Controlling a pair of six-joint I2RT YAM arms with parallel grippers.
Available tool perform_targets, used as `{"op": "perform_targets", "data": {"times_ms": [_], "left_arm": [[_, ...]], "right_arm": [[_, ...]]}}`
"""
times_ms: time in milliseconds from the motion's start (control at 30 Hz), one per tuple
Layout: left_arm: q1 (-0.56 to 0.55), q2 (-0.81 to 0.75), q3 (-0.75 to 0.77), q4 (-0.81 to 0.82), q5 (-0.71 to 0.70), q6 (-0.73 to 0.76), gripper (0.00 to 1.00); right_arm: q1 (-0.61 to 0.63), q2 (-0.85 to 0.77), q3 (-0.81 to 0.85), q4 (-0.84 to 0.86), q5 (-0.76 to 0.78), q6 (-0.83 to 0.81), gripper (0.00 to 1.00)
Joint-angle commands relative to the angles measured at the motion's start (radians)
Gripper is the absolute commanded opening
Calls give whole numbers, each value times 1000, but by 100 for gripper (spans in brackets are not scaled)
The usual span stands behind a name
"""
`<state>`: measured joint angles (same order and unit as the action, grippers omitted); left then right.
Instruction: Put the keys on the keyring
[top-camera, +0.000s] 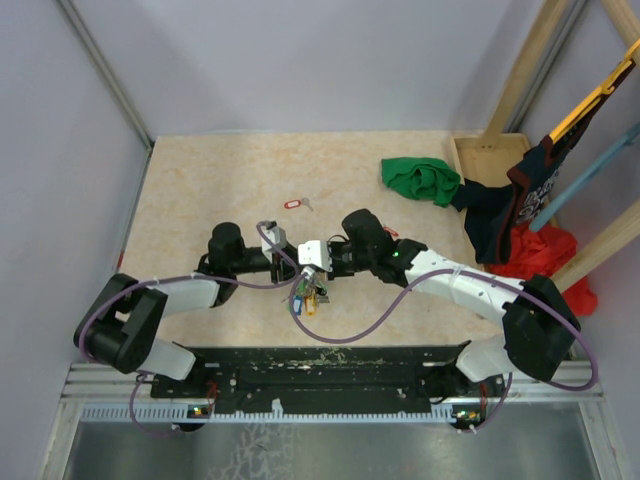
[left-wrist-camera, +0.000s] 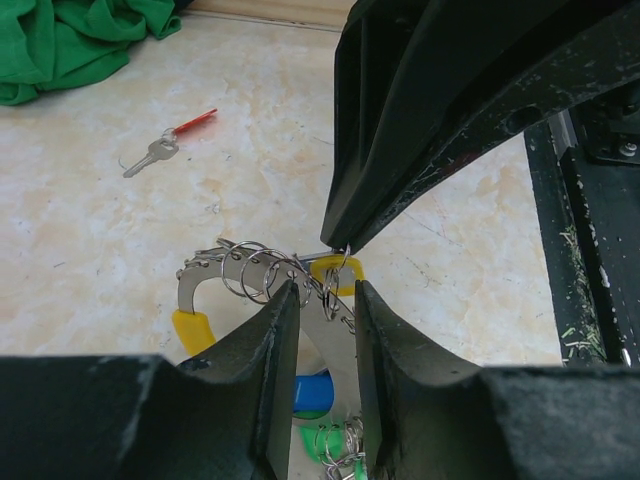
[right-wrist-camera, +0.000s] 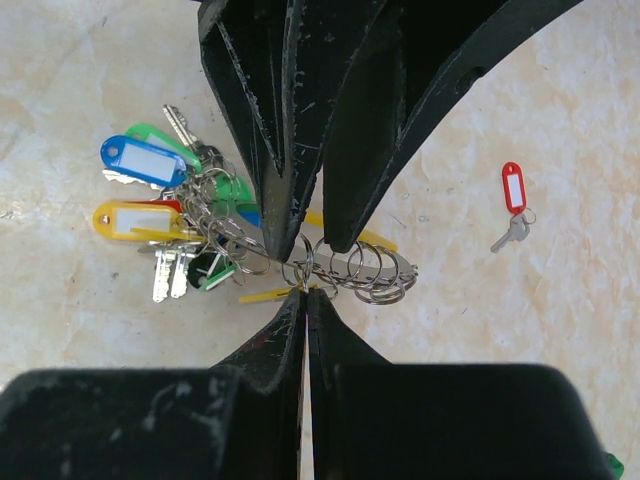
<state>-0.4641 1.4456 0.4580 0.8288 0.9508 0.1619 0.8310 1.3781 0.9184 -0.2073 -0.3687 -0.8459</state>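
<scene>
The keyring (left-wrist-camera: 190, 278) is a thin grey metal band strung with small split rings, held just above the table. My left gripper (left-wrist-camera: 327, 300) is part open around a small split ring at the band, one finger on each side. A bunch of keys (right-wrist-camera: 170, 275) with blue, green and yellow tags (right-wrist-camera: 145, 160) hangs from it, also seen as the bunch (top-camera: 308, 296). My right gripper (right-wrist-camera: 306, 293) is shut on one small split ring at the band, its fingertips (left-wrist-camera: 345, 240) coming in from above. Both grippers meet at the table's middle, left gripper (top-camera: 296, 270) and right gripper (top-camera: 312, 272). Any key on that ring is hidden.
A key with a red oblong tag (top-camera: 295, 204) lies alone farther back on the table, also seen as the red-tagged key (right-wrist-camera: 513, 200). A green cloth (top-camera: 420, 178) lies back right beside a wooden box (top-camera: 480, 155) and dark and red clothes (top-camera: 510, 215). A black rail (top-camera: 330, 365) runs along the near edge.
</scene>
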Motion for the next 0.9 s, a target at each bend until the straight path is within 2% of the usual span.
{"op": "perform_targets", "data": {"times_ms": [0,467,567,700,867], "left_arm": [[0,14,24,-1,2,8,35],[-15,55,57,-31,48,0,22],[-17,61,63,-44,48,2,15],[-16,60,71,-72,42,14,1],[-15,54,73,-84,27,13,0]], "right_arm": [[11,-4,56,34,-33,-10,0],[11,0,62,30,-42,-7,0],[11,0,61,27,-43,-7,0],[11,-13,45,27,-27,-2,0],[11,-44,0,35,9,19,0]]}}
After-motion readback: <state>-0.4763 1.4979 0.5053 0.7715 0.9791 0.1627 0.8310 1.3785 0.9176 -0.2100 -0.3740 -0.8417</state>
